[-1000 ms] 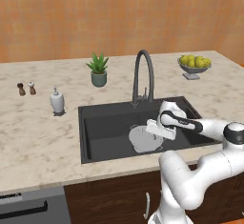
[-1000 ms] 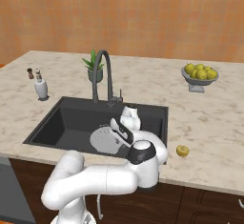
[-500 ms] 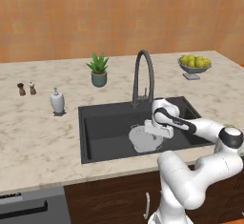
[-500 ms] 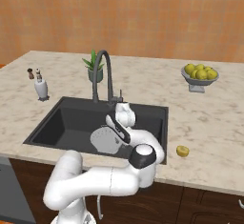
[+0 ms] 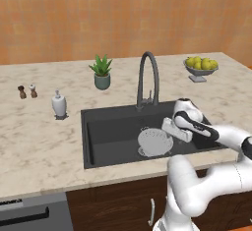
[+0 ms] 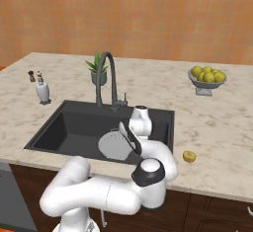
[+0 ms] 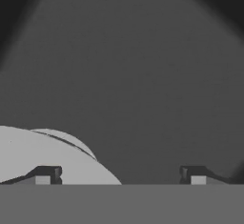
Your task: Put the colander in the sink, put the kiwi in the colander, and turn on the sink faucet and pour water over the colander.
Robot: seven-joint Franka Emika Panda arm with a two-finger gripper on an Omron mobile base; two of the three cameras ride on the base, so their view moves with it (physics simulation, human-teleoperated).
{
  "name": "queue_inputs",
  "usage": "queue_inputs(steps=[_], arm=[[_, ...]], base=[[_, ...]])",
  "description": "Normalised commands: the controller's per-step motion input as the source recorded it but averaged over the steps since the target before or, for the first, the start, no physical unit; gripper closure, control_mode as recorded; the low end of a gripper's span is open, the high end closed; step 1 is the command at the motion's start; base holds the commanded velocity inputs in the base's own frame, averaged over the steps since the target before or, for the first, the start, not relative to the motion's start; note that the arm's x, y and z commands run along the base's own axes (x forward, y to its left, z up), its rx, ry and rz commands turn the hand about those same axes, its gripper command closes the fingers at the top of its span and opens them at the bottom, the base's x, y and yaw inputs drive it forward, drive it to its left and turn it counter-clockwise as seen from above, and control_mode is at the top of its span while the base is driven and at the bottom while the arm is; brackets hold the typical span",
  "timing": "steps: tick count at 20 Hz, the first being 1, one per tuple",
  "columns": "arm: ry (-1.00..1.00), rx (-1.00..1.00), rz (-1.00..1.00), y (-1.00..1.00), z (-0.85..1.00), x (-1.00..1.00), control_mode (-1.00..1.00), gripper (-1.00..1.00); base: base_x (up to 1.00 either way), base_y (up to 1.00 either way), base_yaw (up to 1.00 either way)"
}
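Pincer (image 7: 119,176), now spread, has moved right, beside colander (image 5: 154,142).

Colander (image 5: 154,142) in sink (image 5: 106,129) — kiwi (image 6: 189,156) outside

Colander (image 5: 154,142) is showing pale grey-white (dotted with holes) against the charcoal sink (image 5: 106,131); kiwi (image 6: 189,156) is reading yellow-green on beige-veined marble counter (image 6: 217,122).

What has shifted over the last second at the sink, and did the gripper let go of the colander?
The gripper now stands open with its fingers wide apart, and the hand has drifted rightward over the sink, beside the colander. Whether it released within this second cannot be told. The colander stays on the basin floor, the kiwi stays on the counter, and the sink faucet is unchanged.
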Motion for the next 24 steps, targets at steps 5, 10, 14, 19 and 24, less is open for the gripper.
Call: queue_inputs(steps=[5, 10, 14, 19, 24], arm=[[-0.52, 0.00, -0.07, 0.01, 0.60, -0.05, -1.00, -1.00], [-0.23, 0.00, -0.11, -0.27, 1.00, -0.22, -1.00, -1.00], [0.12, 0.00, -0.11, -0.47, 1.00, -0.12, -1.00, -1.00], [0.23, -0.14, -0.01, -0.42, 1.00, -0.28, -1.00, -1.00], [0.18, -0.24, 0.00, -0.37, 1.00, -0.58, -1.00, -1.00]], base=[[0.00, 0.00, 0.00], [0.00, 0.00, 0.00], [0.00, 0.00, 0.00], [0.00, 0.00, 0.00], [0.00, 0.00, 0.00]])
